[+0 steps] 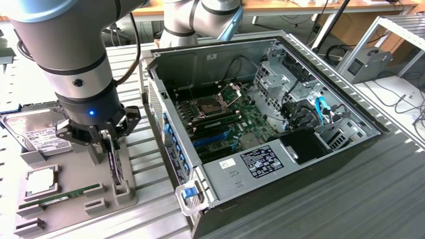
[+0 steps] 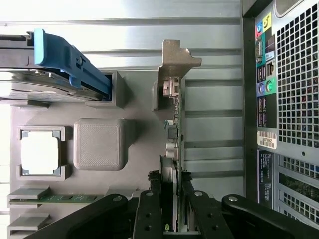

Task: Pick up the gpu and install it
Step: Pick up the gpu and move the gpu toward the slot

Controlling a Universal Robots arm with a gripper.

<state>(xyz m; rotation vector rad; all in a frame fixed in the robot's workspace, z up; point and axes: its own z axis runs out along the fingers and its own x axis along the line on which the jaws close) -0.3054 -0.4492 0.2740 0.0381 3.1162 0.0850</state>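
Note:
The gpu [image 1: 116,167] stands on edge in a slot of the grey parts tray [image 1: 76,167], at the exterior view's left of the open computer case [image 1: 265,124]. In the wrist view the gpu [image 2: 174,122] shows its thin green board edge-on, with the silver bracket at its far end. My gripper [image 1: 111,152] hangs straight down over the card. In the wrist view the gripper [image 2: 170,183] has one black finger on each side of the card, both pressed against it. The card's lower edge still looks to be in the holder.
The tray [image 2: 134,149] also holds a silver hard drive [image 1: 37,132], a CPU [image 1: 41,181] and a green RAM stick [image 1: 59,196]. The case lies open with its motherboard and blue slots [image 1: 219,137] exposed. Its perforated rear panel [image 2: 294,99] is close beside the tray.

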